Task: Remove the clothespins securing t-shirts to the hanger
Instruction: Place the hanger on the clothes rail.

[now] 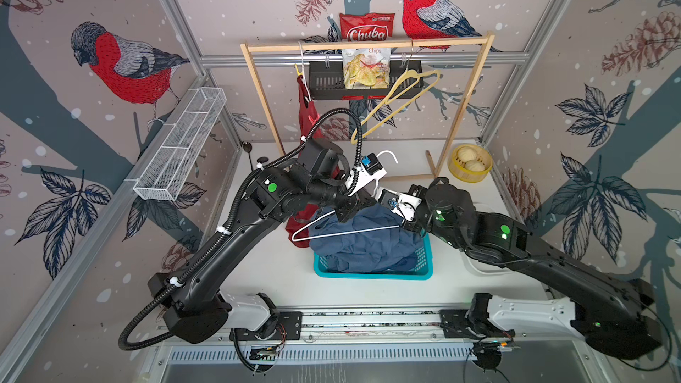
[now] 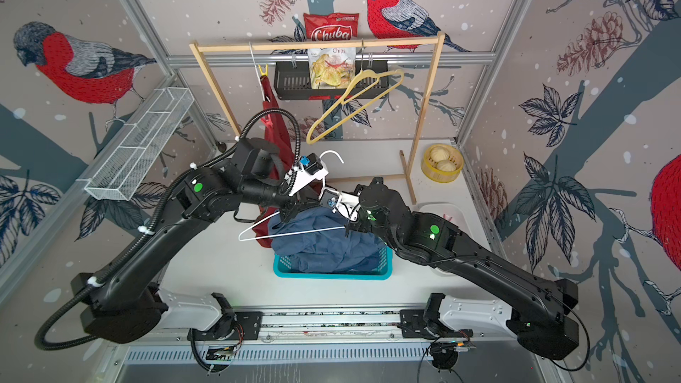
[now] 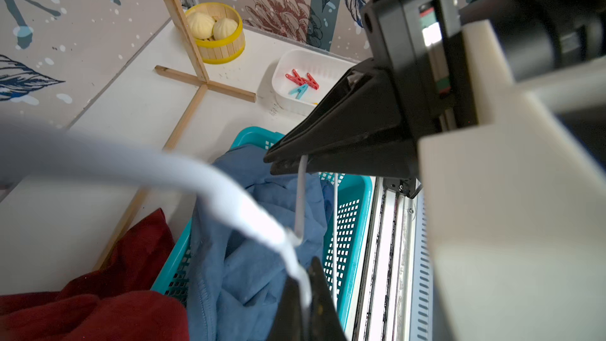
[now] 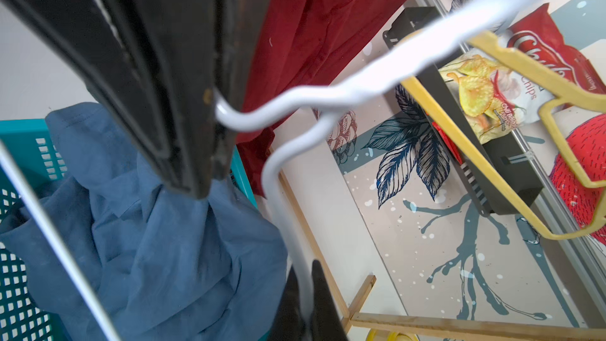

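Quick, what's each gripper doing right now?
Left gripper: closed on the white hanger.
Right gripper: closed on the white hanger.

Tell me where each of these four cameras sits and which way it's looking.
Top views: one stereo head high over the arm bases, looking down at the teal basket, wooden rack, left arm and right arm.
Left wrist: on the left arm, facing the white tray of clothespins; left gripper shows.
Right wrist: on the right arm, facing the chips bag; right gripper shows.
Shared: both wrist views show the white hanger and blue t-shirt.
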Tool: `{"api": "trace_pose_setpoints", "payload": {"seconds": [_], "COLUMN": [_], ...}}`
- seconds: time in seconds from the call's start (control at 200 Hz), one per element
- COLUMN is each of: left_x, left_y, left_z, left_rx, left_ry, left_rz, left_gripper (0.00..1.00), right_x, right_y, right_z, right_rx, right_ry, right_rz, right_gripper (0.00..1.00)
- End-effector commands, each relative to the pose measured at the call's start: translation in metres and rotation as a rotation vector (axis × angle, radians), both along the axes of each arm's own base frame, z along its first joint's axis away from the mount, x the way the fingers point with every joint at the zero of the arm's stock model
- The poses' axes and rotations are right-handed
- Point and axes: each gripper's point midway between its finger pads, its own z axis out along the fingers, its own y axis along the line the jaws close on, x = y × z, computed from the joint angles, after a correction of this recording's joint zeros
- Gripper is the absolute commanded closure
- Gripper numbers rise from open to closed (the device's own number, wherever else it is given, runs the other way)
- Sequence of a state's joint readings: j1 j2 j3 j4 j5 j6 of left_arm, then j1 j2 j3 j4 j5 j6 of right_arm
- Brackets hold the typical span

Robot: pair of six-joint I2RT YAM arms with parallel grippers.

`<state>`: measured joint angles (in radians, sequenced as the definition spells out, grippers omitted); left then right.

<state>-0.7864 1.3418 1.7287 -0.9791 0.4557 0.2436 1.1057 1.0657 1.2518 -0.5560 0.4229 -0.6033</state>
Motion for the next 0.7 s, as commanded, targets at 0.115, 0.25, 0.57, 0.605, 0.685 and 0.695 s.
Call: {"api": "trace_pose_setpoints", "payload": {"seconds": [0.115,0.25,0.57,0.605,0.685,0.695], "left_x": [0.004,0.004,0.006,0.006,0.006,0.006], "left_y": [0.025,0.043,0.051,0.051,0.052,0.052], "left_z": [0.034,0.039,0.002,0.000,-0.002,-0.002], "left_rx": [-0.132,-0.174,-0.106,-0.102,-0.104,-0.106], "left_ry": [-0.058,-0.122,-0.073,-0.061,-0.030,-0.028], "left_rz": [0.033,0.031,-0.003,-0.008,-0.018,-0.018], "left_gripper": [0.42,0.41,0.42,0.48,0.79,0.85], "right_x": [0.004,-0.003,-0.016,-0.016,-0.014,-0.014], "right_y": [-0.025,-0.028,-0.031,-0.032,-0.035,-0.036], "right_z": [0.004,0.008,0.028,0.030,0.033,0.033], "right_rx": [-0.040,-0.019,0.063,0.072,0.083,0.085], "right_ry": [-0.051,-0.034,-0.029,-0.034,-0.043,-0.044], "right_rz": [-0.077,-0.052,0.003,0.003,-0.011,-0.015], "right_gripper": [1.00,1.00,1.00,1.00,1.00,1.00]}}
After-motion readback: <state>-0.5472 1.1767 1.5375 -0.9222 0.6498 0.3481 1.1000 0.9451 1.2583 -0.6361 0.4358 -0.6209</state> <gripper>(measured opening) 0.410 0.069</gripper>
